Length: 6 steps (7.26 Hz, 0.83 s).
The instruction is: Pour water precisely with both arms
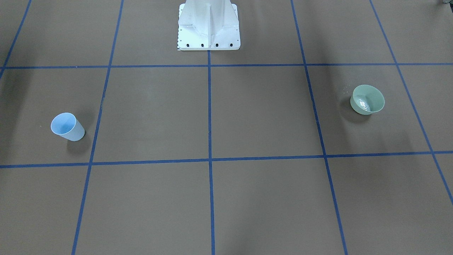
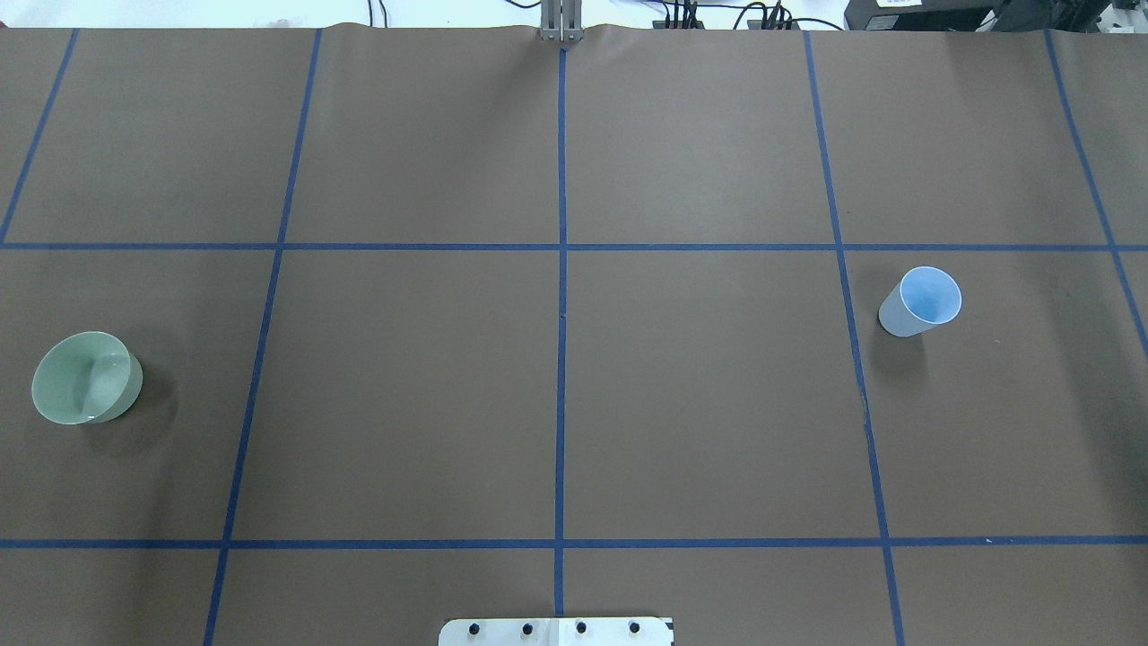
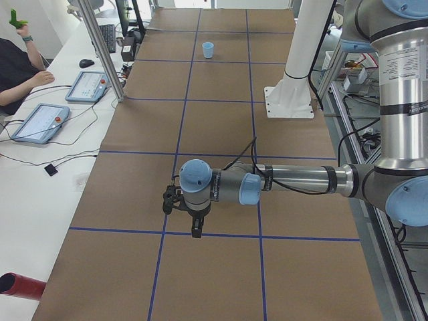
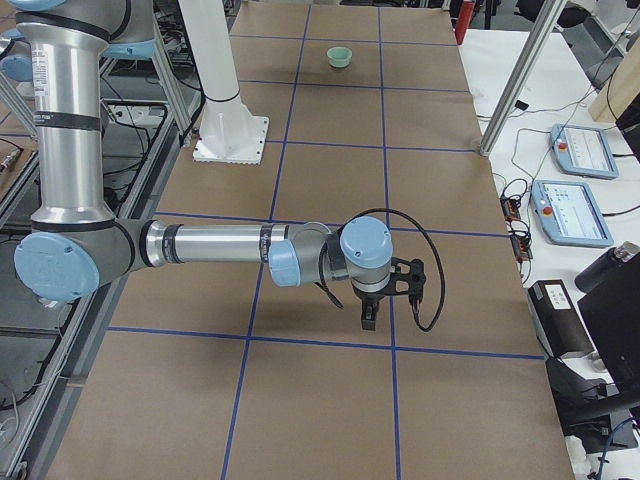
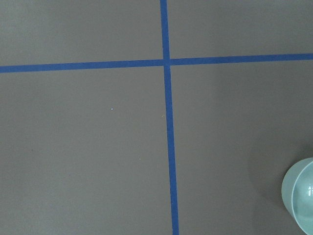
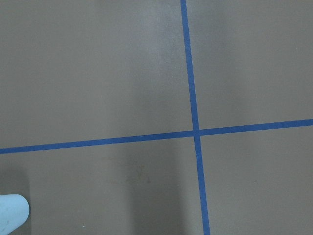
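A pale blue cup (image 1: 67, 126) stands upright on the robot's right side of the brown table; it also shows in the overhead view (image 2: 919, 301) and at the corner of the right wrist view (image 6: 12, 213). A pale green bowl (image 1: 367, 99) stands on the robot's left side (image 2: 87, 389), with faint glints of water (image 1: 363, 104) in it. My left gripper (image 3: 196, 231) and my right gripper (image 4: 367, 320) hang over the table, fingers down. They show only in the side views, so I cannot tell whether they are open or shut.
The white pedestal (image 1: 208, 26) stands at the robot's edge of the table. Blue tape lines (image 2: 561, 269) grid the brown table cover. A side bench holds tablets (image 3: 40, 122), and a seated person (image 3: 13, 73) is there. A red object (image 3: 17, 284) lies near that bench's end.
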Available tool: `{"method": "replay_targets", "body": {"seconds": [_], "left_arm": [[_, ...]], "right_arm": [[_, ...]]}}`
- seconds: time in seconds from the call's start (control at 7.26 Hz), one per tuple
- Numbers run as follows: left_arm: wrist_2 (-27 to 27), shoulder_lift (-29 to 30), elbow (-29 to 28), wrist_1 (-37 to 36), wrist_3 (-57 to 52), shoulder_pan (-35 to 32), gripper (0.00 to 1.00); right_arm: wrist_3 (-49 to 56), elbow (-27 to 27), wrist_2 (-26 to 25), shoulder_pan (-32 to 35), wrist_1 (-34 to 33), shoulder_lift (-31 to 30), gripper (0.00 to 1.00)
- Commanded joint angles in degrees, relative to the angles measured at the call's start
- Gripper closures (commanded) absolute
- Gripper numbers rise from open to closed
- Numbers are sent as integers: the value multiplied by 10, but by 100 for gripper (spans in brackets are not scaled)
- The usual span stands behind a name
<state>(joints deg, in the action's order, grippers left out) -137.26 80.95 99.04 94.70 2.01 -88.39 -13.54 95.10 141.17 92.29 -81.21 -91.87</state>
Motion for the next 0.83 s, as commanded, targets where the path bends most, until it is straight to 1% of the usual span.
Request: {"method": "replay_targets", "body": {"seconds": [0.0, 0.14, 0.28, 0.41, 0.55, 0.69], "left_arm": [[-1, 26, 19, 7, 33, 1, 0], [-13, 30, 15, 8, 61, 3, 0], [-28, 32, 6, 47, 150, 22, 0], [-27, 6, 5, 135, 239, 53, 0], [-27, -7, 1, 218, 334, 90, 0], [-27, -25, 1, 283, 400, 126, 0]], "right_arm": [[0, 0, 0, 0, 0, -3, 0], [0, 0, 0, 0, 0, -4, 0], [0, 0, 0, 0, 1, -7, 0], [0, 0, 0, -1, 0, -7, 0], [0, 0, 0, -1, 0, -6, 0], [0, 0, 0, -1, 1, -6, 0]]}}
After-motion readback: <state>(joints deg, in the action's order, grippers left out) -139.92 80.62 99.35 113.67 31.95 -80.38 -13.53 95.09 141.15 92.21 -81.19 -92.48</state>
